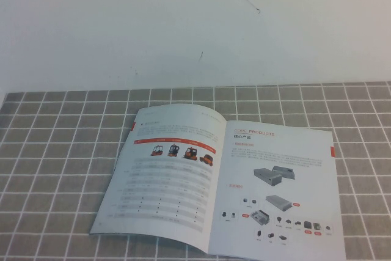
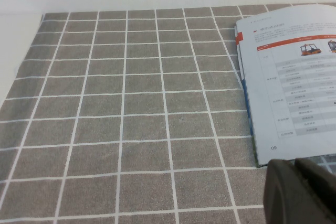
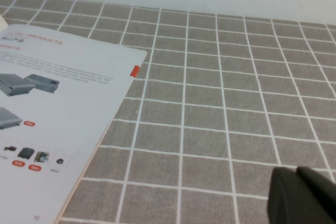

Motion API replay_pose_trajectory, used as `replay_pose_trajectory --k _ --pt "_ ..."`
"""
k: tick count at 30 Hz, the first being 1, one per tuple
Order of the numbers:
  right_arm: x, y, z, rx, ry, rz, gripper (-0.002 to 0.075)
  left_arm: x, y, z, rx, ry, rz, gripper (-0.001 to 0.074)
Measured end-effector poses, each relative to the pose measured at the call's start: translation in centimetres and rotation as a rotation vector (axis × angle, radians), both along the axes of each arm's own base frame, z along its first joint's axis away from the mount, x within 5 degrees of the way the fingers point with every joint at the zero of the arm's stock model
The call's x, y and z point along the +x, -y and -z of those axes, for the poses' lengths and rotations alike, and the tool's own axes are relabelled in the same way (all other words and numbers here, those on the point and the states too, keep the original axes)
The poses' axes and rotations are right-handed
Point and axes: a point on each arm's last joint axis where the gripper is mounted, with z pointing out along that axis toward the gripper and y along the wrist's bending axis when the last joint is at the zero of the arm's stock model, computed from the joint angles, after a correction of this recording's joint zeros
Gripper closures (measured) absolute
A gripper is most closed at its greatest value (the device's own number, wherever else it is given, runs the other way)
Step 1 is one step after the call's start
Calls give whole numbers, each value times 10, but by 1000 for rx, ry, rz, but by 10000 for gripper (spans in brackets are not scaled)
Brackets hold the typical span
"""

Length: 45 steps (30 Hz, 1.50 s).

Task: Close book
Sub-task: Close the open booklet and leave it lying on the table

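The book [image 1: 220, 181] lies open on the counter [image 1: 61, 151], untouched. The left hand [image 2: 302, 190] hangs near its left page and the right hand [image 3: 302, 195] off its right side. Whether either hand is wide or narrow cannot be told. Next, one hand likely needs to lift a page edge.

book [image 1: 183, 181] bottom cropped | left gripper [image 2: 302, 192], right gripper [image 3: 302, 198]: apparently mostly cut off
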Motion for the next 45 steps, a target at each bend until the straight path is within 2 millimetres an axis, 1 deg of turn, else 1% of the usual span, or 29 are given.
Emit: replay_pose_trajectory --k 41,45 --pt "0 0 0 0 0 0 728 0 0 0 0 0 0 738" --pt "0 0 0 0 0 0 728 0 0 0 26 3 5 737"
